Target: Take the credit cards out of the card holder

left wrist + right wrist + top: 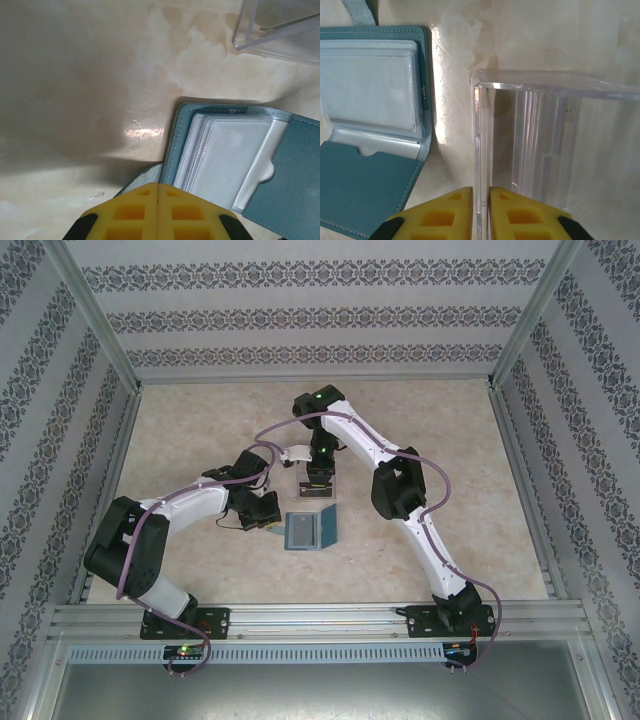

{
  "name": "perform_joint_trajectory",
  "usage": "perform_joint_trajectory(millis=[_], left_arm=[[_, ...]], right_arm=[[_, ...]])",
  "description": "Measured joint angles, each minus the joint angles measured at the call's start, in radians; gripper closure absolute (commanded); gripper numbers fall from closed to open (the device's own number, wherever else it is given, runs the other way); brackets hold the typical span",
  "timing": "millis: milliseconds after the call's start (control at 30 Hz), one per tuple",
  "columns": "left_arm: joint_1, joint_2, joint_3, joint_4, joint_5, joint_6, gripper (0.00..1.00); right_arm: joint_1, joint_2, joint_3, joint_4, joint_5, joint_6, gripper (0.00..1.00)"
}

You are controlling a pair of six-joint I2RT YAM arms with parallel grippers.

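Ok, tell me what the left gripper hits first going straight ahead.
Likely the open teal-blue folding card holder: the left gripper, jaws shut, sits right at its near edge. Its centre line runs beside that edge over bare beige tabletop, though depth is unclear.

Narrow gap btw clear tray and card holder; tabletop free elsewh.

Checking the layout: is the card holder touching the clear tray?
Apart. The right wrist view shows a strip of bare table between the card holder and the clear tray.
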Motion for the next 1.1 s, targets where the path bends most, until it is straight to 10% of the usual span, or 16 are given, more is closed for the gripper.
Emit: perform_joint_trajectory(millis=[700, 1100], left_arm=[[-0.001, 0.0, 0.036, -0.001, 0.0, 0.0, 0.95], [-0.038, 0.039, 0.087, 0.0, 0.016, -0.001, 0.95]], right_arm=[[-0.001, -0.07, 0.009, 0.07, 0.068, 0.058, 0.75], [-0.001, -0.475, -0.568, 0.463, 0.006, 0.454, 0.7]])
